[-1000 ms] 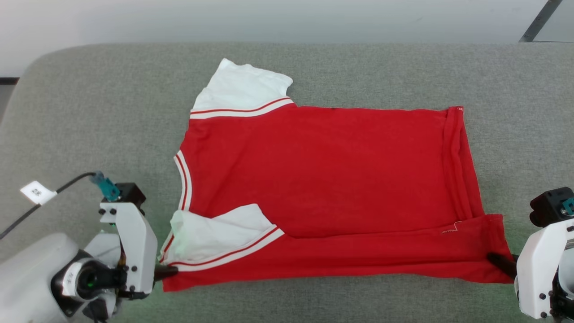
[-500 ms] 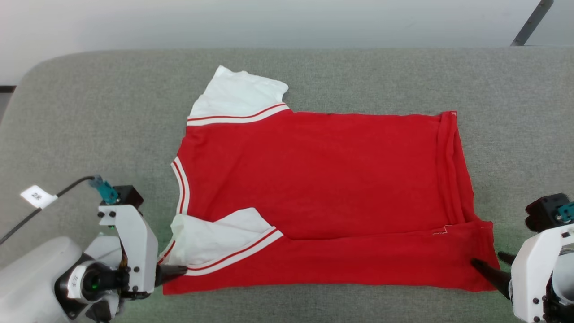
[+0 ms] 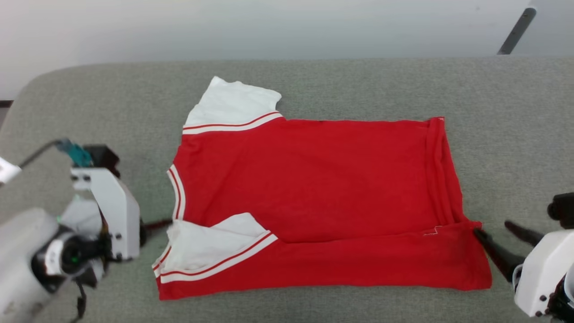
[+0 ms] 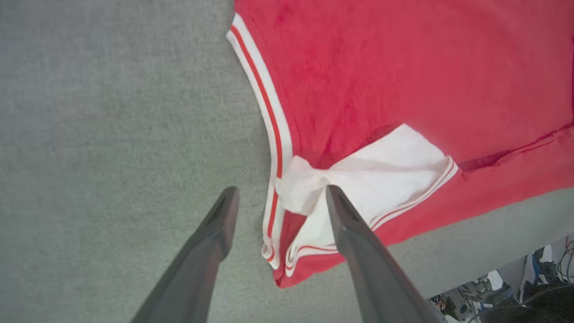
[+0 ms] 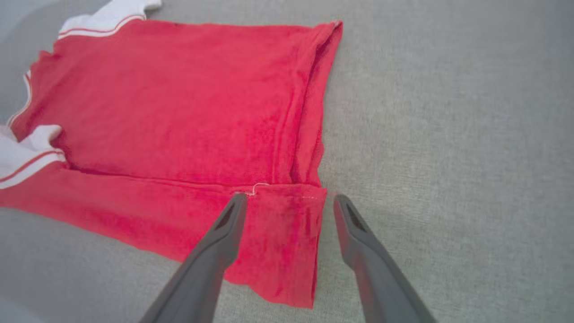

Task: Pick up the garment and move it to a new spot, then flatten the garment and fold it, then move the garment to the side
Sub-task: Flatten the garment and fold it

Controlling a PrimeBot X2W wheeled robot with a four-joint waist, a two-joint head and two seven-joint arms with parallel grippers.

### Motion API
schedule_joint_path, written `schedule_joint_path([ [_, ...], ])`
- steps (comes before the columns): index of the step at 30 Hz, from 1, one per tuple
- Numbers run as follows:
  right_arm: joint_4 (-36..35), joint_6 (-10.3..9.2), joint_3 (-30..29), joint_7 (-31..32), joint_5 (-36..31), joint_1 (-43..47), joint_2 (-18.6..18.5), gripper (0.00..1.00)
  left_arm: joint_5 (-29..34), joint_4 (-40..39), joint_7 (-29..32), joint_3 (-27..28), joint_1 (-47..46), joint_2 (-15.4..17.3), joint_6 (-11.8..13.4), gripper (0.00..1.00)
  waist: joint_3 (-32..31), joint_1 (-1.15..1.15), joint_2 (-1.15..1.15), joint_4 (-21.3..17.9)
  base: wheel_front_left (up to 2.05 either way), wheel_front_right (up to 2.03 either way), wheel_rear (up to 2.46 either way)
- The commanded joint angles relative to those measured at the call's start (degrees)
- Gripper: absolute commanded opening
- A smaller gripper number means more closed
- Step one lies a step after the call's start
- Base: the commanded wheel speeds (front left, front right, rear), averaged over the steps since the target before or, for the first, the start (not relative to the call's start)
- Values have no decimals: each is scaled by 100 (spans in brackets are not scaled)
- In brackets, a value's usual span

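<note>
The garment (image 3: 314,179) is a red jersey with white sleeves and red-white striped trim, lying flat on the grey table (image 3: 89,98). Its near strip is folded up over the body, and the near white sleeve (image 3: 210,244) lies on top. My left gripper (image 3: 168,222) stands open at the collar end, above the cloth. In the left wrist view the left gripper (image 4: 281,190) straddles the striped collar (image 4: 269,103) and the bunched sleeve (image 4: 385,170). My right gripper (image 3: 491,227) stands open at the near hem corner. The right wrist view has the right gripper (image 5: 290,197) over that corner of the garment (image 5: 170,103).
The table's front edge (image 4: 484,224) runs close to the garment's near side, with floor clutter (image 4: 493,291) below it. A dark slanted bar (image 3: 515,29) stands behind the table at far right. A cable (image 3: 36,150) with a white tag (image 3: 5,170) trails from my left wrist.
Both grippers have opened and let go of the garment's folded near edge. The left gripper has drawn back toward the collar. The head camera has shifted, so the whole picture sits lower.
</note>
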Motion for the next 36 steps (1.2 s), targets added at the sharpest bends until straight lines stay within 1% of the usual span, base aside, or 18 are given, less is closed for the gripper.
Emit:
schedule_joint_path([
  [1, -74, -7, 3, -241, -39, 33, 31, 100, 76, 21, -54, 38, -94, 27, -47, 100, -3, 0, 0, -59, 0, 0, 0],
  [4, -195, -7, -16, -882, -49, -83, 108, 100, 212, 71, -141, 123, -313, 44, -137, 100, 25, 0, 0, -155, 0, 0, 0],
  [7, -339, -7, 87, -1631, -176, -188, 41, 100, 382, 185, -276, 211, -561, 23, -267, 100, 89, 0, 0, -259, 0, 0, 0],
  [9, -461, -7, 213, -2261, -330, -309, -67, 100, 541, 290, -397, 262, -738, 0, -390, 100, 152, 0, 0, -340, 0, 0, 0],
  [10, -495, -7, 250, -2572, -414, -352, -99, 100, 615, 364, -462, 293, -830, -14, -413, 100, 192, 0, 0, -377, 0, 0, 0],
  [14, -493, -7, 388, -3709, -780, -509, -157, 100, 857, 694, -679, 364, -1181, -175, -624, 100, 345, 0, 0, -511, 0, 0, 0],
  [18, -441, -7, 497, -4444, -1058, -632, -143, 100, 1068, 1091, -817, 417, -1555, -320, -828, 100, 557, 0, 0, -652, 0, 0, 0],
  [21, -438, -7, 547, -4764, -1182, -705, -95, 100, 1226, 1430, -902, 449, -1871, -436, -979, 100, 756, 0, 0, -761, 0, 0, 0],
  [24, -458, -7, 589, -4953, -1285, -792, -51, 100, 1328, 1753, -895, 483, -2181, -529, -1147, 100, 994, 0, 0, -893, 0, 0, 0],
  [26, -482, -7, 609, -5069, -1312, -828, 7, 100, 1376, 1953, -820, 489, -2388, -537, -1267, 100, 1168, 0, 0, -996, 0, 0, 0],
  [28, -512, -7, 611, -5173, -1330, -875, 48, 100, 1416, 2125, -704, 478, -2596, -547, -1384, 100, 1343, 0, 0, -1088, 0, 0, 0],
  [32, -531, -7, 640, -5317, -1347, -933, 136, 100, 1488, 2432, -412, 454, -2994, -561, -1526, 100, 1675, 0, 0, -1265, 0, 0, 0],
  [36, -488, -7, 658, -5434, -1356, -972, 175, 100, 1504, 2689, -137, 435, -3323, -616, -1611, 100, 1929, 0, 0, -1391, 0, 0, 0],
])
